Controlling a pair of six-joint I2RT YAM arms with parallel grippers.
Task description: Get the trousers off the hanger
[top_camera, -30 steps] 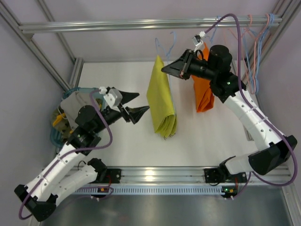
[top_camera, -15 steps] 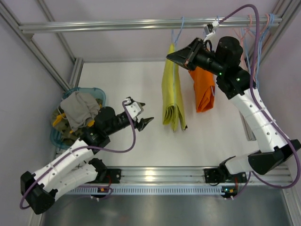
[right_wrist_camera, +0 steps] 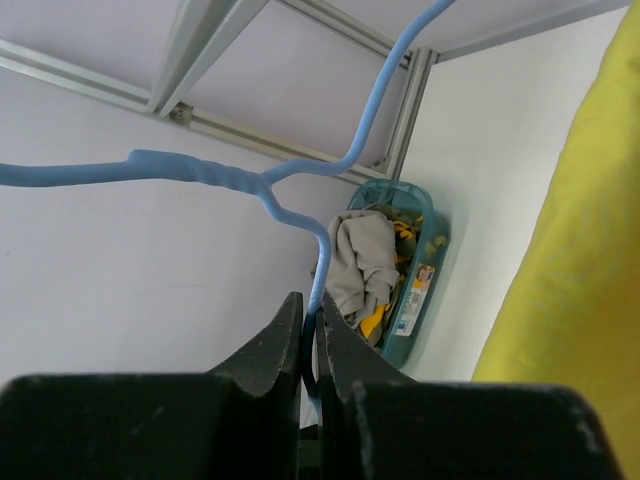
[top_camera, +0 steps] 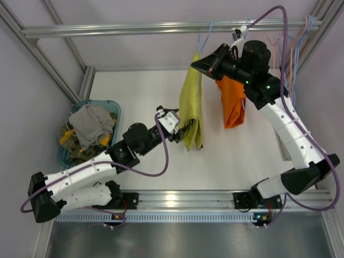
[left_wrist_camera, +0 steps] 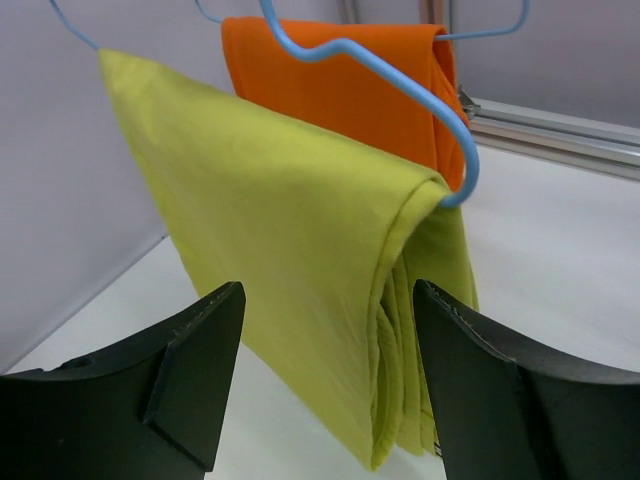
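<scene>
1. Basket (top_camera: 114, 105): teal, at the far left of the tabletop (top_camera: 140, 88). It holds grey and yellow cloth and has no part in this step.
2. Left end effector (top_camera: 180, 132): fingers spread, one to each side of the lower folded end of the mustard trousers. No contact can be made out in the left wrist view.
3. Mustard trousers (left_wrist_camera: 300, 240): folded over the bar of the blue hanger (left_wrist_camera: 405, 80), hanging mid-scene over the tabletop.
4. Right end effector (right_wrist_camera: 312, 318): fingers pressed together on the blue hanger's wire, just below its twisted neck.
5. Orange trousers (top_camera: 232, 107): on a separate hanger just right of the mustard pair, with the top hidden by the right arm.

Step in hand, as judged: the approach to grasp, with the hanger steadied and the cloth not yet gripped.

Next move calls for: closing the left fingers through all folded layers, then drawing the cloth off the bar while the right grip keeps the hanger from swinging.
</scene>
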